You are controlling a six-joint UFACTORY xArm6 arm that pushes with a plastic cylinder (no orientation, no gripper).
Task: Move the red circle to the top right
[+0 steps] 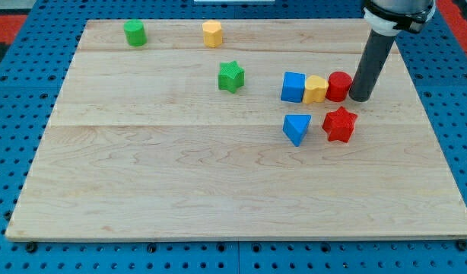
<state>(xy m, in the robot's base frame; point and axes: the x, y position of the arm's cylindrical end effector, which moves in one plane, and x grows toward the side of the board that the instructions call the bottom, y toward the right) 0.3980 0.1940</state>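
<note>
Red circle [338, 86]: right half of counter [218, 198], touching yellow block [316, 90]. No hand; rod's tip [360, 99] touches its right side. Step: repositioning. Next: push from below-left toward top-right corner.

red circle [339, 86] | L: yellow block [316, 90] touching | R: my tip [360, 98] | top-R free
</note>
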